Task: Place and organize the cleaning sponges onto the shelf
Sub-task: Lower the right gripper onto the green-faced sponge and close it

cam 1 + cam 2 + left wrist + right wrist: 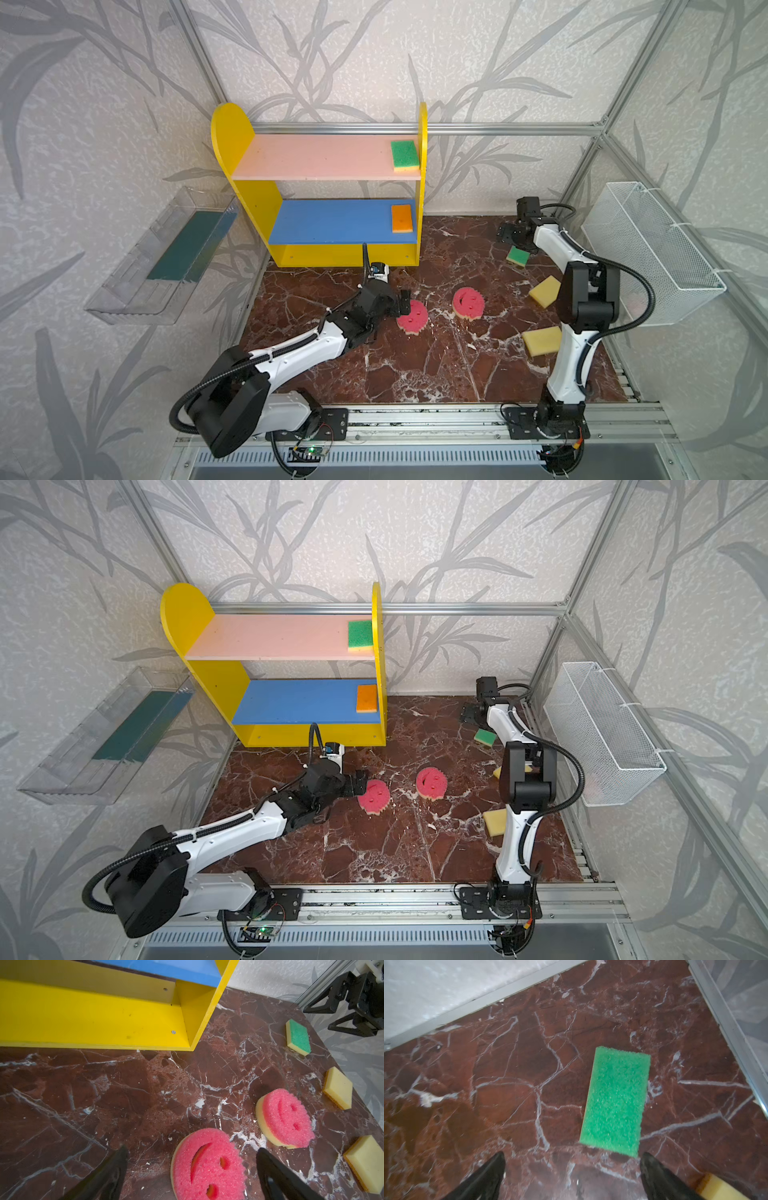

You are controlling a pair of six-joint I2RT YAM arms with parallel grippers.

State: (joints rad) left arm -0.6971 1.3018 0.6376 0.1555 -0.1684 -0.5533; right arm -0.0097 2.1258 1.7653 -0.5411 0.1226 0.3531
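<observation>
- Left pincer [192, 1149] has its jaws wide apart and holds nothing. The near pink smiley sponge [207, 1165] lies flat on the desk [83, 1095], face up, between the two jaws.
- Right pincer [574, 1154] is also wide apart and empty, above the green-faced sponge [615, 1101] near the back right corner of the desk.
- I judge these sponges light, soft and springy, with a rough face that does not slip. I would take them by the side edges, on the yellow foam, and press gently.
- The green-faced sponge has its long axis running away from the right pincer, so the jaws can close across the short width. The round one has no long axis.
- On the shelf [232, 137], one green sponge [404, 154] sits on the pink board and one orange sponge [402, 218] on the blue board, both at the right end.
</observation>
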